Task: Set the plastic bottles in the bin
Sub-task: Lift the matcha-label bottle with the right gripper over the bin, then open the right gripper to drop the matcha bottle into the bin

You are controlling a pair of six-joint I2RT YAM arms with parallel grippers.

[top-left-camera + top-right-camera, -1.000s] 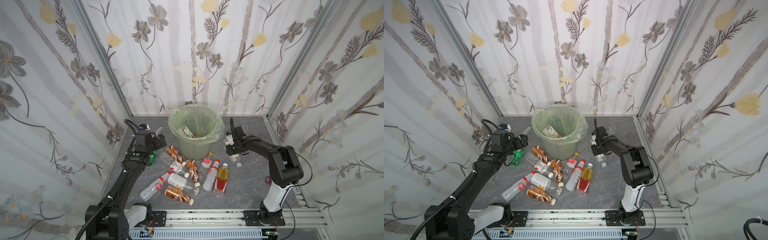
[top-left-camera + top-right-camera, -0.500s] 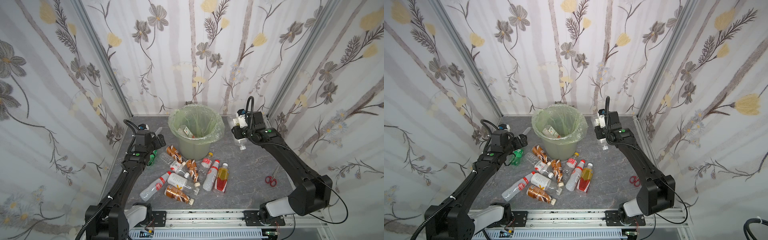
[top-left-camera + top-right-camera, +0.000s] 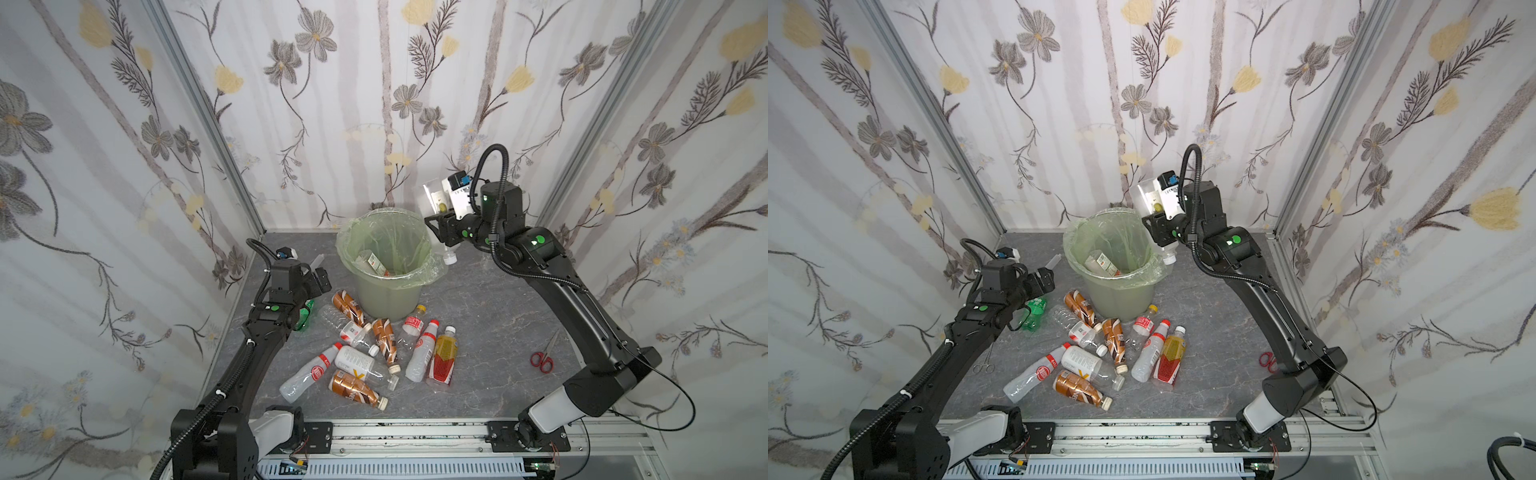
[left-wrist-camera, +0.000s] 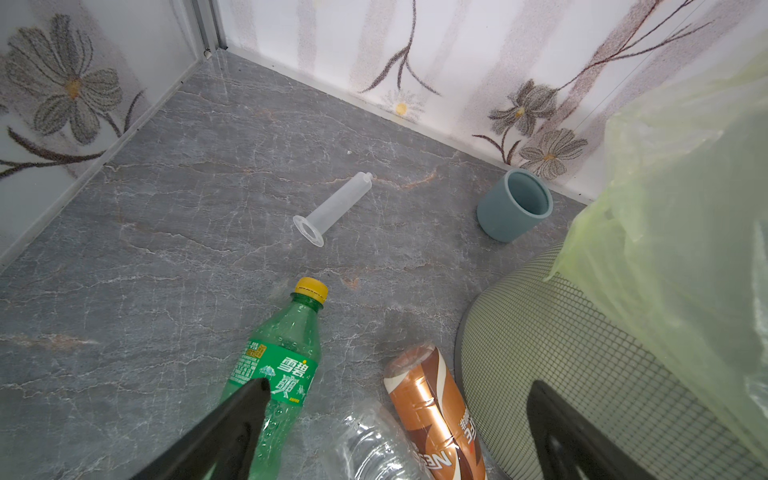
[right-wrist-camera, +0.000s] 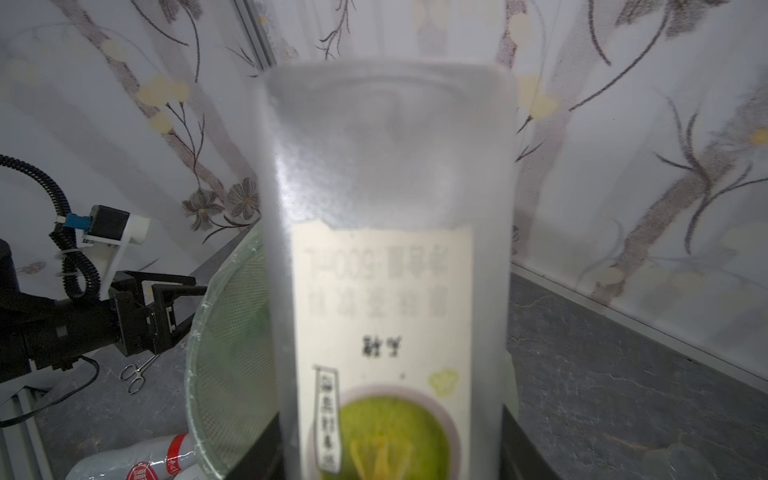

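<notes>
My grey marbled tabletop [image 3: 490, 332] carries the bin [image 3: 386, 291]. Plastic bottles [image 3: 442, 359] are heaped just in front of it. Green bottle [image 4: 278, 361] and clear syringe [image 4: 332, 208] lie left of it, blue cup [image 4: 513, 208] beside it, red scissors [image 3: 542, 357] well right.

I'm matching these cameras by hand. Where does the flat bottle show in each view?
Top view: flat bottle held up just right of the bin rim, before the back wall.
Top view: same spot, above the bin rim's right edge.
Left wrist: not in it; the bin's mesh wall shows.
Right wrist: fills the middle, bin behind it.
Shared landmark: the bin.
</notes>
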